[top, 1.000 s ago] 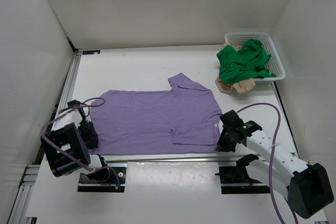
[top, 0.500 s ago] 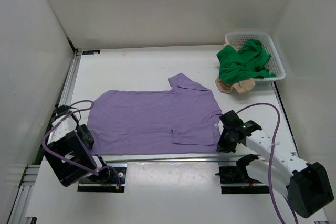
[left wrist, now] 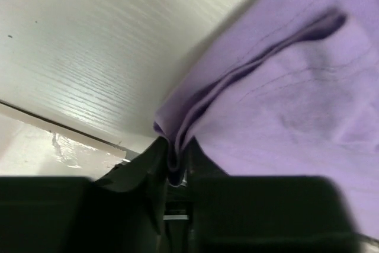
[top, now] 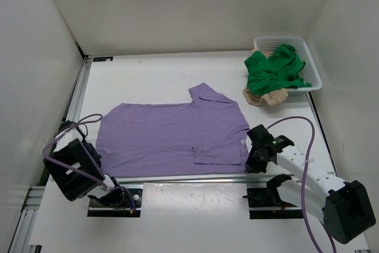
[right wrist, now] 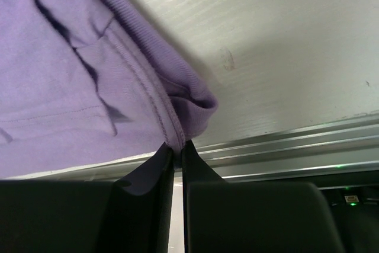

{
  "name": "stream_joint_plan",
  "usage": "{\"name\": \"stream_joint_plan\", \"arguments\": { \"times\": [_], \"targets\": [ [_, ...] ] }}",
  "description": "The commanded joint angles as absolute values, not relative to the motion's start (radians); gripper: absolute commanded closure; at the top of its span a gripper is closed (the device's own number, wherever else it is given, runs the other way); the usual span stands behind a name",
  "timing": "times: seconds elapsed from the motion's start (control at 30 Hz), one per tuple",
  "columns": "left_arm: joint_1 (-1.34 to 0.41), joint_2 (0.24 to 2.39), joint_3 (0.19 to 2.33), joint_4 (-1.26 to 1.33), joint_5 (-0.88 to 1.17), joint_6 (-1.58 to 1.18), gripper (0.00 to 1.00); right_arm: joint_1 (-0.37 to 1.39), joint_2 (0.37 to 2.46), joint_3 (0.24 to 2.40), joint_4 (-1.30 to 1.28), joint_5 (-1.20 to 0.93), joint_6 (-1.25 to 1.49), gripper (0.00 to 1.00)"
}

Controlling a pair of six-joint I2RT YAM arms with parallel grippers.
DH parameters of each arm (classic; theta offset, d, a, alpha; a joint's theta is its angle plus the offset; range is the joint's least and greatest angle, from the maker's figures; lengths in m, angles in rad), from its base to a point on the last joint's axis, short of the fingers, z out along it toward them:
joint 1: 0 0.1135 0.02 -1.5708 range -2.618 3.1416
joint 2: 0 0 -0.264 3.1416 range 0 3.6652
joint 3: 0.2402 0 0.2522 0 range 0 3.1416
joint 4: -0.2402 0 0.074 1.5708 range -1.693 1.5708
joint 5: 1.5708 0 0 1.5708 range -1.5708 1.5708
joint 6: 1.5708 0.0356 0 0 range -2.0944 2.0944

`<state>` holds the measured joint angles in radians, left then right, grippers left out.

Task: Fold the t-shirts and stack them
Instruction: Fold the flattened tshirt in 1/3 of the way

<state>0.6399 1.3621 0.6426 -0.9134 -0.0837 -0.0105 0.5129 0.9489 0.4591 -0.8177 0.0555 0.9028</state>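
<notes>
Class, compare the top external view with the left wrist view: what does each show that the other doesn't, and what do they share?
Only top external: the whole purple t-shirt partly folded, the basket with a green shirt spilling out, a beige garment beneath it, and the right end effector. Only left wrist: the left end effector pinching a bunched shirt edge, seen close up. Both: purple fabric on the white table.

A robotics lab cell: plain white walls (top: 177, 10) box in a white table (top: 154, 78) edged with an aluminium rail (top: 177, 178).
</notes>
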Motion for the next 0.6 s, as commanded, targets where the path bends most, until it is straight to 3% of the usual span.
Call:
{"name": "stream_joint_plan", "arguments": {
  "times": [0.0,0.07,0.17,0.23,0.3,0.33,0.4,0.57],
  "targets": [
    [0.664,1.364,0.6,-0.842,-0.153,0.0,0.8,0.517,0.928,0.494,-0.905,0.095,0.942,1.0],
    [0.675,1.341,0.6,-0.867,-0.153,0.0,0.87,0.517,0.901,0.494,-0.966,0.107,0.991,1.0],
    [0.687,1.295,0.591,-0.9,-0.166,0.0,0.87,0.517,0.861,0.494,-1.022,0.107,1.04,1.0],
    [0.687,1.27,0.591,-0.923,-0.166,0.0,0.58,0.517,0.841,0.494,-1.031,0.107,1.052,0.97],
    [0.687,1.27,0.603,-0.923,-0.166,0.0,0.32,0.517,0.841,0.524,-1.031,0.107,1.04,0.78],
    [0.687,1.27,0.618,-0.939,-0.166,0.0,0.22,0.517,0.859,0.541,-1.017,0.107,1.025,0.6],
    [0.687,1.27,0.672,-0.975,-0.12,0.0,0.19,0.528,0.89,0.644,-1.017,0.136,0.967,0.52],
    [0.687,1.255,1.007,-1.042,0.122,0.0,0.2,0.597,1.124,1.004,-1.063,0.297,0.789,0.5]
  ]
}}
